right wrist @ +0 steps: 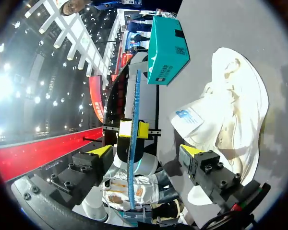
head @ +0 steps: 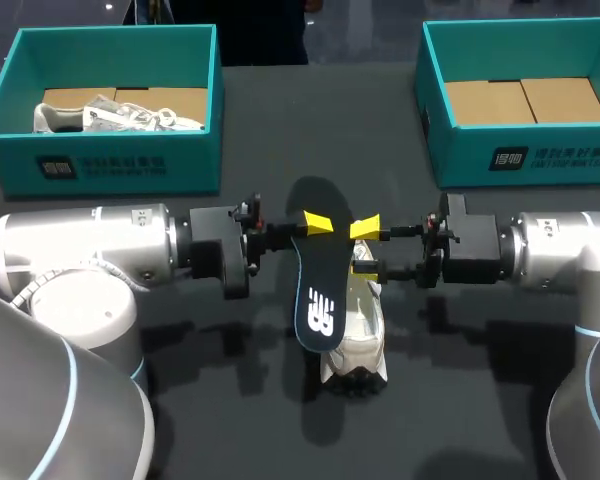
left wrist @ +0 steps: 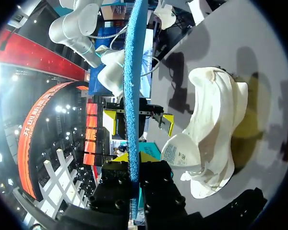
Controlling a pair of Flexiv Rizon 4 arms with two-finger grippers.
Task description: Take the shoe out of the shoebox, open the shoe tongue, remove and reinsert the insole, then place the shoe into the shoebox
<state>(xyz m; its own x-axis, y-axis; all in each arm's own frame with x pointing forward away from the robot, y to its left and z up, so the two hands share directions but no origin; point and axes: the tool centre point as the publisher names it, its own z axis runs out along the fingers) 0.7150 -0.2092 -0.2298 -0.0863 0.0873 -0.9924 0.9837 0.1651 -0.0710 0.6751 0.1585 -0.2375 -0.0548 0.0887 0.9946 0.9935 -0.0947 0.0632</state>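
Note:
A black insole with a white logo hangs over the middle of the table, above a white sneaker that lies on the tabletop. My left gripper is shut on the insole's upper part; in the left wrist view the insole runs edge-on between the yellow tips of my left gripper. My right gripper faces it from the other side, open, with its fingers spread beside the insole. In the right wrist view my right gripper straddles the insole edge without touching it, and the sneaker lies beside it.
A teal shoebox at the back left holds a second pale shoe. Another teal shoebox at the back right shows only its cardboard floor. Dark tabletop lies around the sneaker.

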